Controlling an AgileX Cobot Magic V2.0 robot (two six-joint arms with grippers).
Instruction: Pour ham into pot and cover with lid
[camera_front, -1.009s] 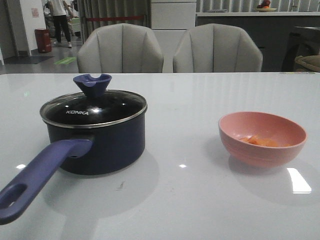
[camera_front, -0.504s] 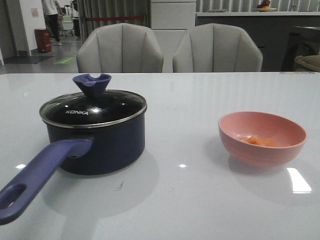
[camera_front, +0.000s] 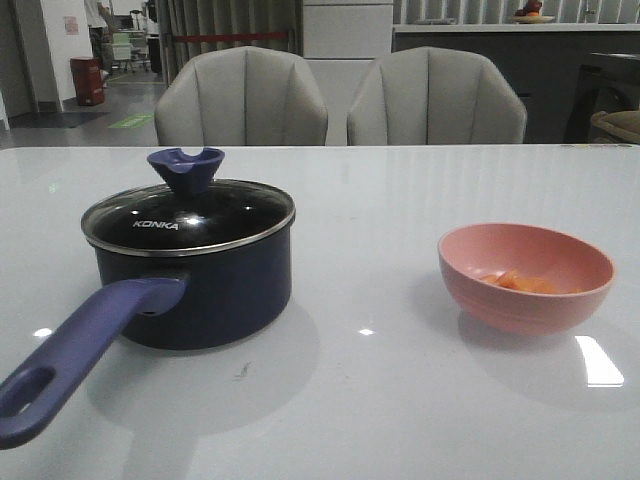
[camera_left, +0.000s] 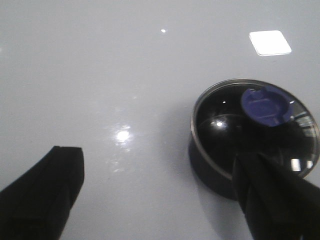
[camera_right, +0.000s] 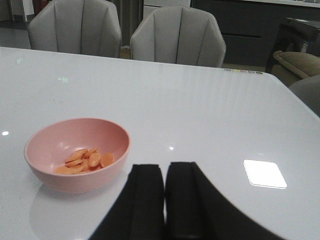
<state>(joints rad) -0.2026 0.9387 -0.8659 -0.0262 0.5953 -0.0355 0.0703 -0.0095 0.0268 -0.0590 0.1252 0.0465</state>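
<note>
Nearest the left gripper (camera_left: 155, 195), whose jaws stand wide apart with nothing between them, sits the pot (camera_front: 190, 285), still capped by the lid (camera_front: 188, 215); in the left wrist view the blue knob (camera_left: 266, 104) lies off toward one finger rather than centred in the gap, so I judge that arm needs a sideways shift before it can close on the knob. The handle (camera_front: 80, 350) runs from the pot toward the robot and to its left, clear of the knob. The right gripper (camera_right: 165, 197) has its jaws nearly together, holding nothing, with the bowl (camera_right: 77, 155) just ahead and off to one side; the ham (camera_right: 85, 161) lies inside it. Bowl and pot stand well apart on the table (camera_front: 380, 400), each nearer its own arm. Beyond are two grey chairs (camera_front: 340, 100)
</note>
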